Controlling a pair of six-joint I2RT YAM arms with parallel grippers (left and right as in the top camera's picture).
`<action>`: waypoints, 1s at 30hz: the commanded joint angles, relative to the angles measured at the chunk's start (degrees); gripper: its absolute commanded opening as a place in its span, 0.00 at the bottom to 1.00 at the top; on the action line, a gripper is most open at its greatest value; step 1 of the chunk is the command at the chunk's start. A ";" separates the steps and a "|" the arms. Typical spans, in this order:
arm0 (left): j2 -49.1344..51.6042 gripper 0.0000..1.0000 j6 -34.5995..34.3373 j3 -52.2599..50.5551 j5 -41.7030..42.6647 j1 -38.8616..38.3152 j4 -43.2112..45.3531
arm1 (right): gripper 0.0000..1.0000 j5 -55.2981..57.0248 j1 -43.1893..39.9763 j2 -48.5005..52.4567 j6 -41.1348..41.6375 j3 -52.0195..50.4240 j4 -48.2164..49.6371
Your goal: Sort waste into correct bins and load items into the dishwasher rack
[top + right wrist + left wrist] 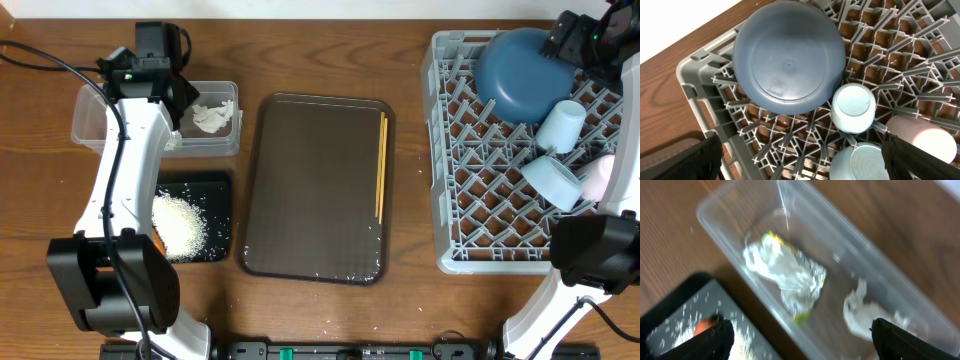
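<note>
My left gripper (801, 334) hangs wide and empty over the clear tub (715, 215); my right gripper (800, 152), equally wide, hangs over the grey rack (692, 77). The thin wooden chopsticks (381, 165) lie paired along the right edge of the brown serving tray (310, 190), long axis running far-to-near, on a wood-grain table (330, 50).
</note>
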 commanded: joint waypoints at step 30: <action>-49.86 0.90 -2.03 -39.43 19.52 -7.30 2.05 | 0.99 0.02 -0.11 0.31 0.61 0.15 -0.17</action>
